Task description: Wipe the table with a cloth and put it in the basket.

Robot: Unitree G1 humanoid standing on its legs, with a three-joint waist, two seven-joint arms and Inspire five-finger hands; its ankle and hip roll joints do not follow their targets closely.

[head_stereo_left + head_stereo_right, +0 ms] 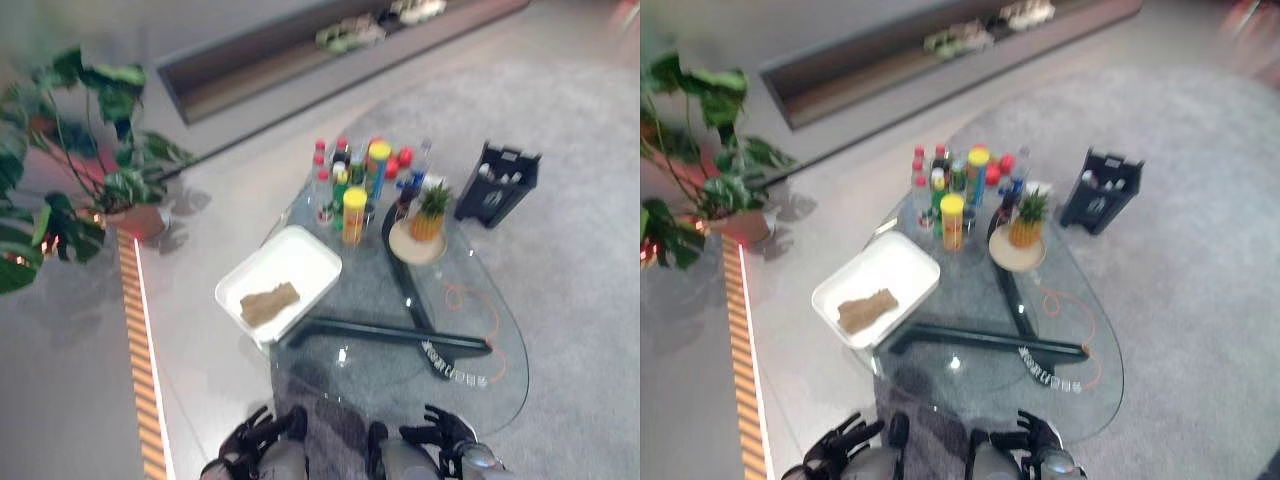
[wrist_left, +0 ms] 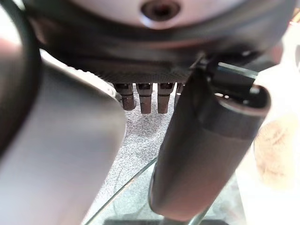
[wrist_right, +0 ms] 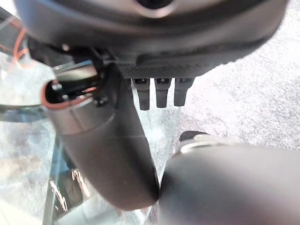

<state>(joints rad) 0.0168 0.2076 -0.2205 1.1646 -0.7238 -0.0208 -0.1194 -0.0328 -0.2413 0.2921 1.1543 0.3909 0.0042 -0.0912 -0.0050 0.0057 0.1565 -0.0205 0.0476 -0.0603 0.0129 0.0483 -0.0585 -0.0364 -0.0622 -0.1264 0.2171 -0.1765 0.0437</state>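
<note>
Brown cloth lengthwise along tray

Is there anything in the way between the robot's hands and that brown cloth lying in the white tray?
Nothing visible blocks it. The brown cloth lies uncovered in the white tray at the glass table's left edge. The left hand hangs near the table's near edge, with bare glass and tray rim between.

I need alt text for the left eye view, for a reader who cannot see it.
A brown cloth lies in a white tray at the left edge of a glass table; bottles and a pineapple stand at its far end. Both hands, left and right, are open at the near edge.
</note>
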